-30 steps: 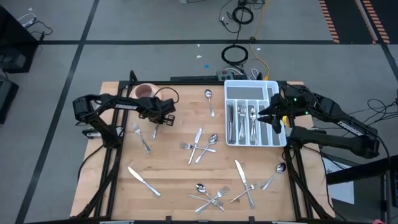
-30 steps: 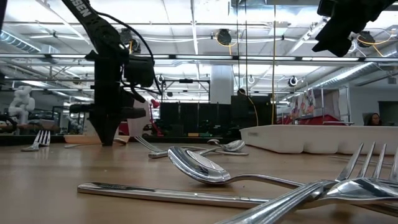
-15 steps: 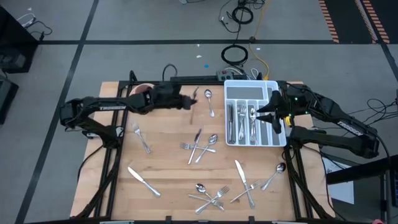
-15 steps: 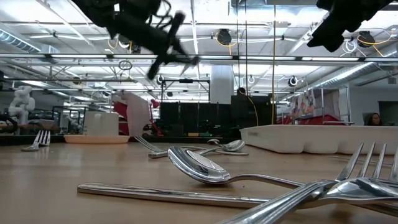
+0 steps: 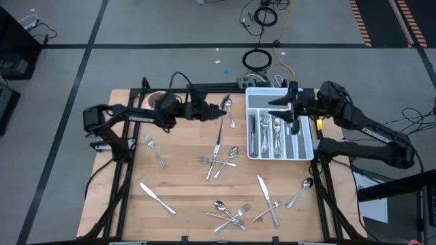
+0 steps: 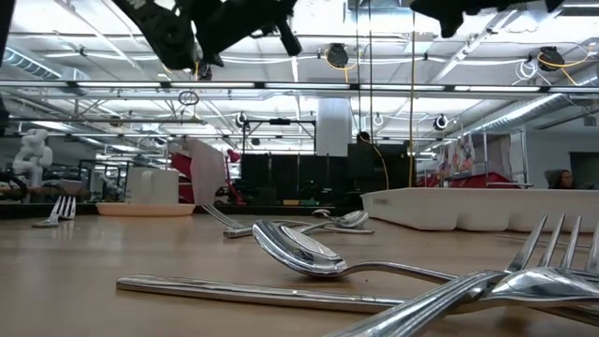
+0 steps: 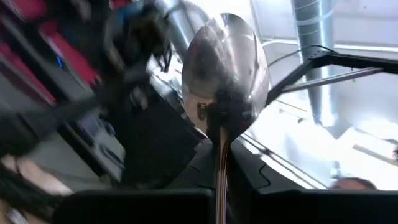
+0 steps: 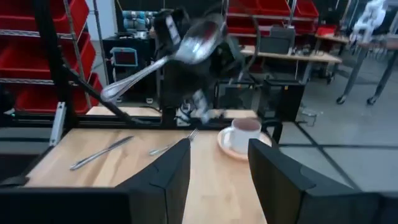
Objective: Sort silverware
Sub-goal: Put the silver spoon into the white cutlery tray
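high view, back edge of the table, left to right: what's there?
pink cup → left gripper shut on a spoon → white divided tray → right gripper over the tray, empty

The left gripper (image 5: 212,113) was seen in the upper middle of the frame, closed on a spoon (image 5: 224,109). The right gripper (image 5: 285,109) was held over the white tray (image 5: 308,138) at the upper right. More silverware (image 5: 231,216) was scattered on the table (image 5: 184,177) below.
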`<move>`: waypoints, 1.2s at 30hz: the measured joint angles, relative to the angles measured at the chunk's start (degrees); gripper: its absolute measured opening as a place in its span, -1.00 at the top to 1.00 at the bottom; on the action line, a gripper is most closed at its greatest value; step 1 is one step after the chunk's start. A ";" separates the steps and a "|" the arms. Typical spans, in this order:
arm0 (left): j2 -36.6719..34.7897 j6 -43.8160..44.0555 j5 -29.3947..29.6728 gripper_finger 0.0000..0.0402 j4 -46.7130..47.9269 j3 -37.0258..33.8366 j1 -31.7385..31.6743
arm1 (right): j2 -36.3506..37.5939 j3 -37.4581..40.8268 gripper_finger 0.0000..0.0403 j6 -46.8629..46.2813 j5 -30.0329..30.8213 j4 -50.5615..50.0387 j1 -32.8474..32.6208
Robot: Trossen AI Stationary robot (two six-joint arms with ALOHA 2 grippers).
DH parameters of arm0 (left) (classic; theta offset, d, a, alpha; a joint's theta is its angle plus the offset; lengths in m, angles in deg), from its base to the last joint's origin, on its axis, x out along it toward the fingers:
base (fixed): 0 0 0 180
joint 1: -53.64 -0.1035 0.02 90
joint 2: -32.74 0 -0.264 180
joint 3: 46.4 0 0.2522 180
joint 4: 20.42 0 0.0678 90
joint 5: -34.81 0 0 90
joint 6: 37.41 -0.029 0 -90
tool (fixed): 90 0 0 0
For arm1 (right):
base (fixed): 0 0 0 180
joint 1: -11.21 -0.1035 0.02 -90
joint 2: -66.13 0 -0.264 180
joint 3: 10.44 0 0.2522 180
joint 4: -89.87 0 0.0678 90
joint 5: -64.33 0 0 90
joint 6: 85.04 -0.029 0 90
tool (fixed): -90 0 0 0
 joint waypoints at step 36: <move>3.49 5.05 -8.80 0.92 -3.91 0.02 4.46 | -32.83 -26.57 0.24 4.23 -18.59 0.83 -9.69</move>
